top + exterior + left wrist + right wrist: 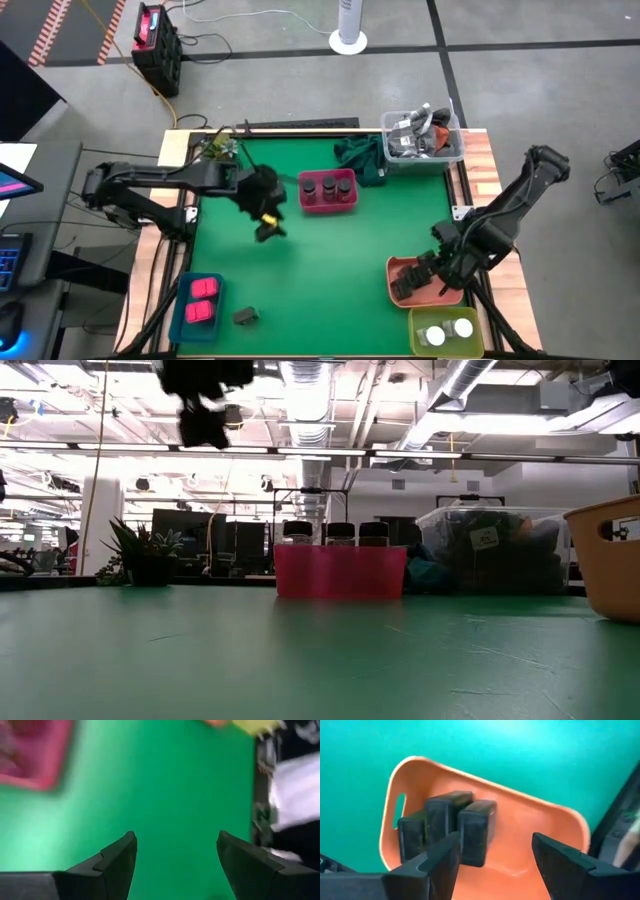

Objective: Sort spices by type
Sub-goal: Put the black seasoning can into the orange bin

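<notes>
table (330, 270) mostly sorted | stray grey box (246, 316) alone near front-left, beside blue tray (180, 300) | left pincer (268, 228) released, empty, raised mid-table, nearer; box lies frontward of it | right pincer (492, 865) released over orange tray (540, 825)

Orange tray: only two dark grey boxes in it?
No, the right wrist view shows three dark grey boxes standing side by side in the orange tray.

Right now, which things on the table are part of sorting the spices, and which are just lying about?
Part of the job:
brown jars in the pink tray
pink packets in the blue tray
grey boxes in the orange tray
white-capped jars in the green tray
loose grey box

Lying about:
clear tub
dark cloth
</notes>
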`<state>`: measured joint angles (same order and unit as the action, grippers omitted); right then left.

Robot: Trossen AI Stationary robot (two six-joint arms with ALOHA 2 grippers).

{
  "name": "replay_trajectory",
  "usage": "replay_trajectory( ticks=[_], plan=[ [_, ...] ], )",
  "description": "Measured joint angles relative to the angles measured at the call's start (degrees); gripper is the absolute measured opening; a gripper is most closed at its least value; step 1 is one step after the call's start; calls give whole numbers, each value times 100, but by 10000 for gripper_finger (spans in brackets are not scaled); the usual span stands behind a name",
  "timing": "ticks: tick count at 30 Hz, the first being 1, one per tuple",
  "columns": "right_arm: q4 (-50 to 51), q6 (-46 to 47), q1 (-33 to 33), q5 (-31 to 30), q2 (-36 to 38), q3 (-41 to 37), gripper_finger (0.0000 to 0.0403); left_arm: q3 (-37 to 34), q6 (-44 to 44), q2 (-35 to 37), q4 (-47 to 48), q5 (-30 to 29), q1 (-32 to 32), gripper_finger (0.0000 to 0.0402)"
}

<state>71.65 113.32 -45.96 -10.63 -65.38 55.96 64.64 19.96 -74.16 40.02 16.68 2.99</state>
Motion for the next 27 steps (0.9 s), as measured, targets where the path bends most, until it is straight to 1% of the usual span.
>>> replay_trajectory(
  ticks=[3, 6, 10, 13, 15, 18, 21, 27],
  plan=[
    [299, -112, 79, 0, 118, 4, 272, 104, 301, 104, 145, -17, -674, 260],
    [654, -388, 266, -94, 137, 175, 272, 263, 695, 115, 138, -328, -1414, 260],
    [1068, -1103, 648, -604, 133, 501, 272, 299, 1434, 106, 210, -1009, -2249, 260],
    [1379, -1667, 1026, -950, 131, 686, 272, 299, 1924, 106, 487, -1577, -2606, 260],
    [1476, -2101, 1317, -1073, 132, 773, 272, 302, 2156, 105, 756, -1821, -2777, 260],
    [1472, -2830, 1746, -1112, 131, 879, 272, 302, 2533, 16, 1031, -1968, -3040, 260],
    [1454, -3436, 2110, -1138, 128, 1000, 272, 274, 2896, -126, 1029, -1969, -3428, 260],
    [1452, -4163, 2551, -1207, 128, 1113, 272, 269, 3820, -698, 994, -2060, -4416, 260]
  ],
)
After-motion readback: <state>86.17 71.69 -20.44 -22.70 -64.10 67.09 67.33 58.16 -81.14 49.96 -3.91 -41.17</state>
